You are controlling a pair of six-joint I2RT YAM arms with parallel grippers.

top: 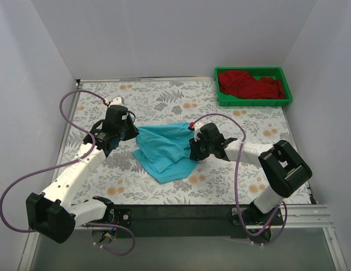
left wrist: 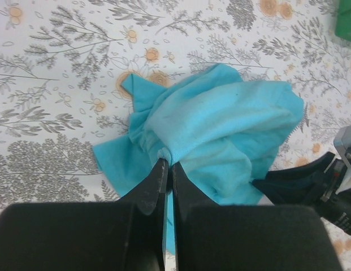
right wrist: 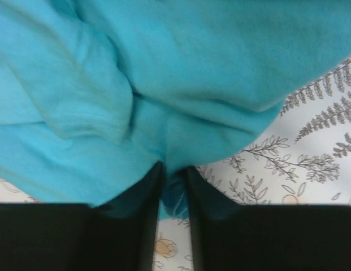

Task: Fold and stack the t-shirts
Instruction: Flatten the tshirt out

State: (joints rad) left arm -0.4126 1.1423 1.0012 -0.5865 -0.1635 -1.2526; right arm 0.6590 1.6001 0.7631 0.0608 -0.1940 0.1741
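The turquoise-blue t-shirt point(top: 164, 149) lies bunched in the middle of the floral table, between my two grippers. My left gripper point(top: 134, 132) is at its left edge, shut on a pinch of the cloth point(left wrist: 220, 130); the fingertips point(left wrist: 167, 164) meet with fabric between them. On the shirt's right side my right gripper point(top: 192, 149) has a fold of the same shirt point(right wrist: 164, 84) filling the narrow gap between its fingers point(right wrist: 172, 172). The dark red t-shirt point(top: 248, 83) lies crumpled in the green tray point(top: 251, 102) at the back right.
The floral tablecloth point(top: 164, 101) covers the table, with white walls on three sides. Purple cables loop off both arms. My right arm's black body point(left wrist: 311, 180) shows at the right of the left wrist view.
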